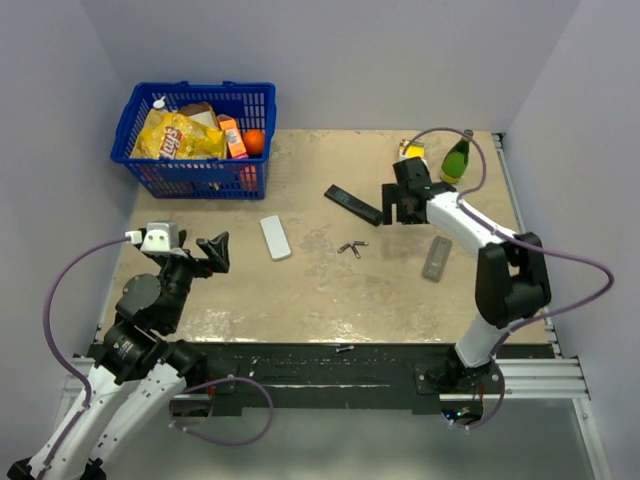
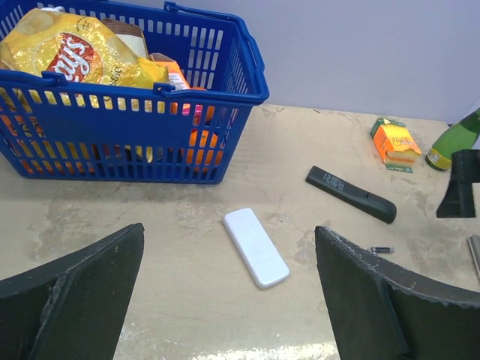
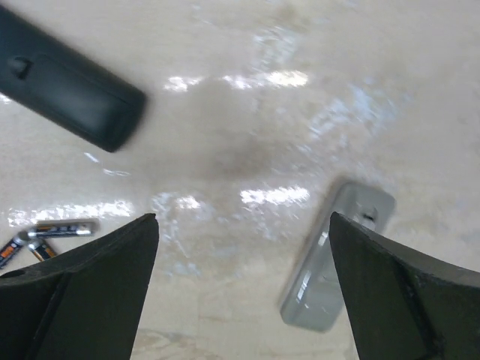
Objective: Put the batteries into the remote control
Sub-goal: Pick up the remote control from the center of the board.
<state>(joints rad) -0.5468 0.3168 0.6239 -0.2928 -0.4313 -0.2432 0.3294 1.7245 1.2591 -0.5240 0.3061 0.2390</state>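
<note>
Right hand (image 1: pixel 403 214), fingers spread and empty, hovers just right of the black remote (image 1: pixel 353 204). The batteries (image 1: pixel 351 247) lie clustered on the surface (image 1: pixel 300 290) just nearer the arms than that remote. Best to single out one cell and pinch across its width. Left hand (image 1: pixel 213 250) is spread too.

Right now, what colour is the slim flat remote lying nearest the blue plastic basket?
White; that slim remote shows best in the left wrist view.

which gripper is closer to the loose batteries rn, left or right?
Right. The right gripper hovers open just beyond and right of the batteries, near the black remote. The left gripper, also open, is farther off to their left, beyond the white remote.
</note>
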